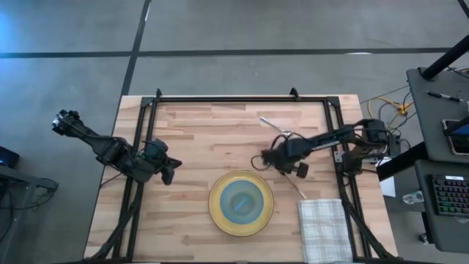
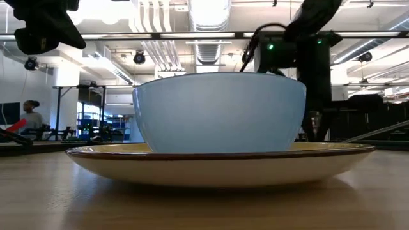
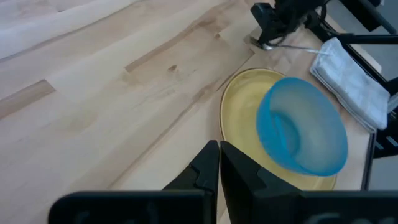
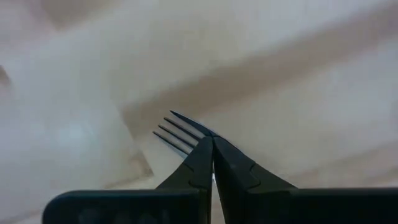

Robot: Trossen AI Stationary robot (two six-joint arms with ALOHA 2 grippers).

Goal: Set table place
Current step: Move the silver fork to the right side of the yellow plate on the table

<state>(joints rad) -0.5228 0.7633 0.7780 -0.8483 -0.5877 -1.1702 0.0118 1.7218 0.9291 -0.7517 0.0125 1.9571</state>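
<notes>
A yellow plate (image 1: 217,214) sits near the front middle of the wooden table (image 1: 198,132) with the blue bowl (image 1: 241,202) standing in it. The checked napkin (image 1: 325,229) lies flat to its right. A silver spoon (image 1: 272,126) lies farther back. My right gripper (image 1: 281,163) is behind the plate, shut on the silver fork (image 4: 177,132). The fork's handle (image 1: 298,191) runs toward the napkin. Over the table's left side, my left gripper (image 1: 170,172) hangs shut and touches nothing. My right gripper pinches the fork between its two fingers at the neck just behind the tines (image 4: 202,134). The fingers come from above, pointing down, and lie across the fork. The tines stick out past the fingertips and the fork lies about level; the fingers hide the handle in the wrist view.
A thin black frame (image 1: 242,98) runs along the table's far edge and down both sides. Bare wood lies between the left arm and the plate. Cables and a desk with a keyboard (image 1: 447,194) stand off the right side.
</notes>
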